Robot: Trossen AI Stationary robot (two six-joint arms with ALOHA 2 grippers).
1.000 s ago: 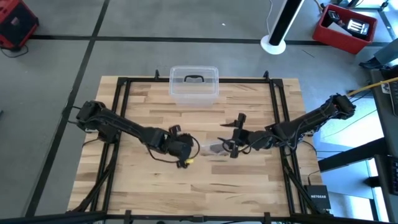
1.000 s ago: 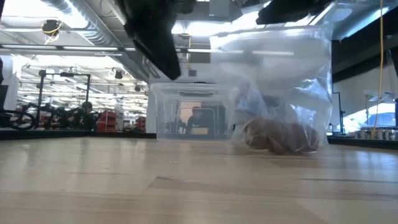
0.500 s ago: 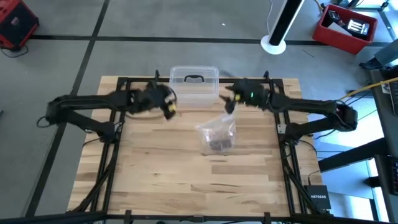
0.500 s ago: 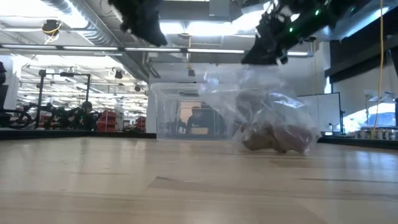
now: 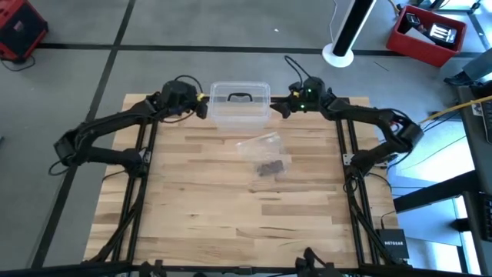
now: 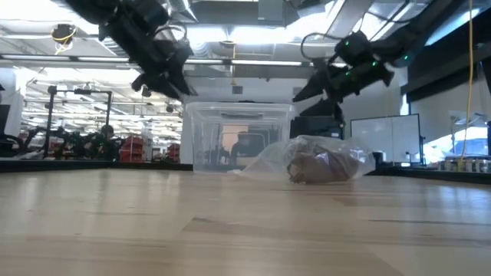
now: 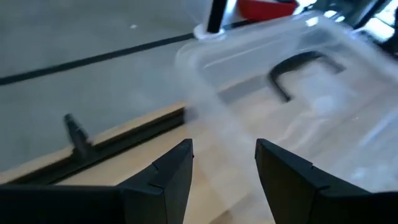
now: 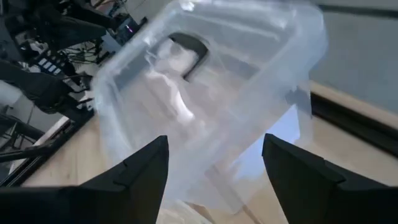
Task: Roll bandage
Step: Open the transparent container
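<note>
left pincer (image 5: 201,105) wide, empty, beside clear box (image 5: 240,105) | right pincer (image 5: 283,108) wide, empty, other side | bandage (image 5: 270,167) inside plastic bag (image 5: 264,156) on table (image 5: 200,208), not rolled yet

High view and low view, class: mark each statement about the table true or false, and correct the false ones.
1. The plastic bag lies on the table with brown fabric inside. True.
2. The left gripper holds the bag. False: it hovers at the clear box, fingers open and empty.
3. The right gripper is at the box's other side. True.
4. The bandage lies stretched out flat on the wood. False: it sits bunched inside the bag.
5. The box has a dark handle. True.
</note>
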